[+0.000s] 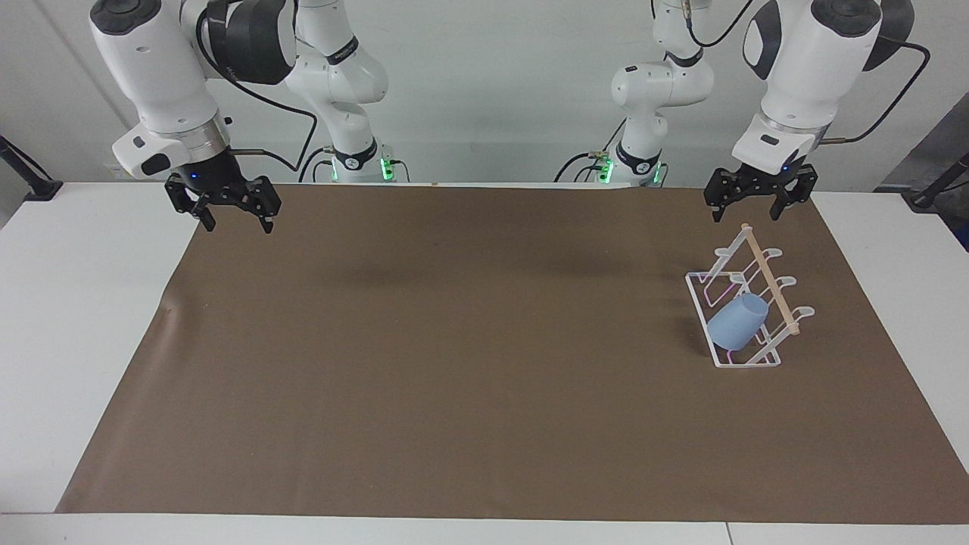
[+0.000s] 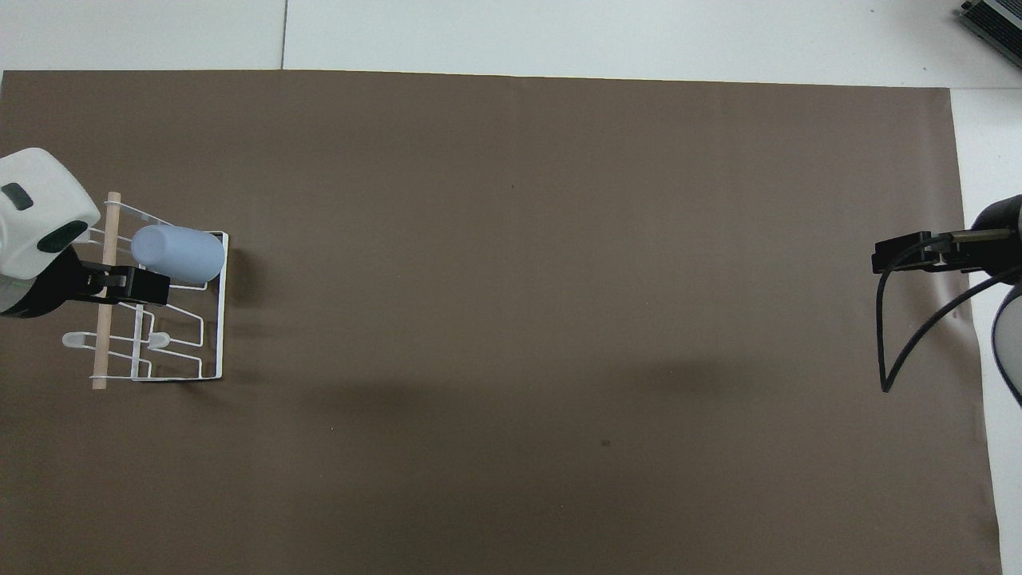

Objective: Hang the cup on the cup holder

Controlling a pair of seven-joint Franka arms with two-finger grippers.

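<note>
Cup (image 1: 736, 321) hung tilted on cup holder (image 1: 746, 297). Left gripper (image 1: 748, 213), jaws open, empty, above holder. Right gripper (image 1: 235, 218) likewise open, waiting.

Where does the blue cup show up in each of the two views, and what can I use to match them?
Facing view: the cup is toward the picture's right edge, tilted on the cup holder, at the holder's end farther from the robots.
Overhead view: the cup is near the picture's left edge, at the holder's upper end.
Shared landmark: the wooden dowel along the holder's top, beside the cup in both views.
</note>
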